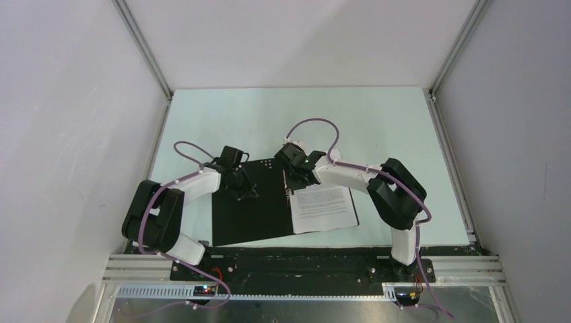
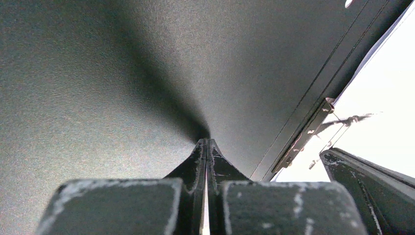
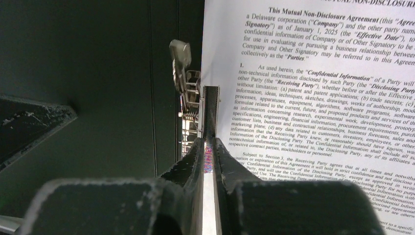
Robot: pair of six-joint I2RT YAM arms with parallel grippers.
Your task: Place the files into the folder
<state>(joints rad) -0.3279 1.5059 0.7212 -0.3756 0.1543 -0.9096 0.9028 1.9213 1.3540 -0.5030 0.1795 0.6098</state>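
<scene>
Files [image 3: 318,98] cut off (wrist view); right pincer [image 3: 209,147] nips clip [image 3: 182,68].

**A robot test cell in a lab**

I worked inside a boxed-in lab bay. Plain white panel walls [image 1: 67,101] closed it on three sides, held in aluminium frame rails [image 1: 143,50]. My left arm [image 1: 168,208] and right arm [image 1: 397,195] were bolted to a black base plate [image 1: 303,266] at the near edge of a pale table [image 1: 377,121], with purple cables [image 1: 315,120] looping along them.

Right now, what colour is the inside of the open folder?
Black: the folder lies open showing black covers, best seen from the top external view.
</scene>
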